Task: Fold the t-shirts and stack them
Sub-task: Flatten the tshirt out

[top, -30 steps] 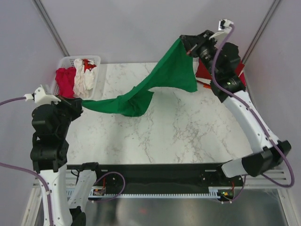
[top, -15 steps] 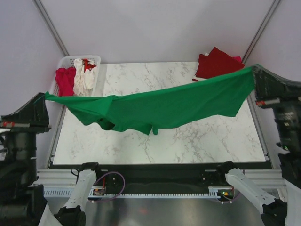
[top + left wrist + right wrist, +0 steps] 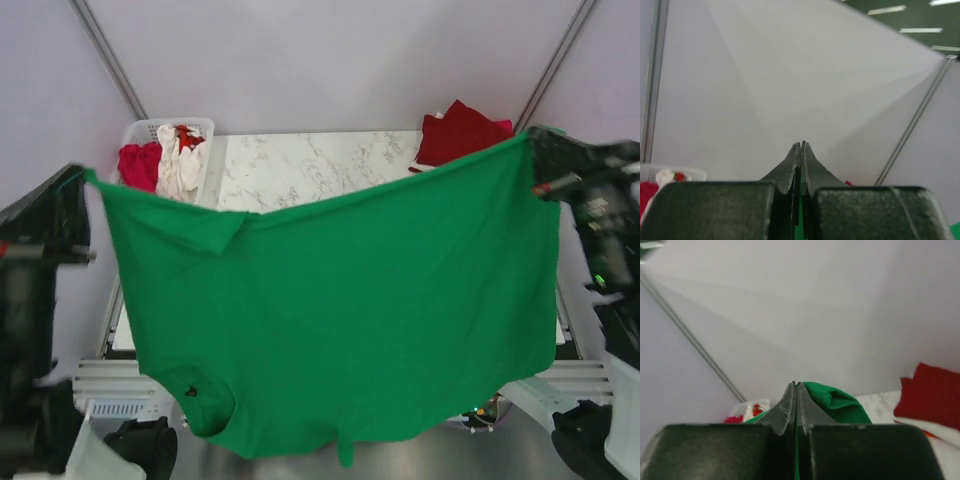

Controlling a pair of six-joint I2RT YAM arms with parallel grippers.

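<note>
The bright green t-shirt (image 3: 340, 320) hangs spread wide in the air, high above the table and close to the top camera, hiding most of the tabletop. My left gripper (image 3: 86, 176) is shut on its upper left corner, and a sliver of green cloth (image 3: 801, 220) shows between the jaws. My right gripper (image 3: 530, 140) is shut on the upper right corner, with green cloth (image 3: 840, 402) bunched beside the closed jaws. A dark red t-shirt (image 3: 462, 132) lies folded at the table's back right. Magenta, white and red t-shirts (image 3: 160, 160) fill the basket.
The white slatted basket (image 3: 205, 128) stands at the back left of the marble table (image 3: 310, 165). Grey walls and slanted frame poles (image 3: 110, 65) enclose the cell. Under the folded dark red shirt (image 3: 932, 395) lies something white.
Both arms have risen and pulled apart, so the green shirt went from a draped, twisted strip to a flat sheet hanging full length. Both grips held throughout.
</note>
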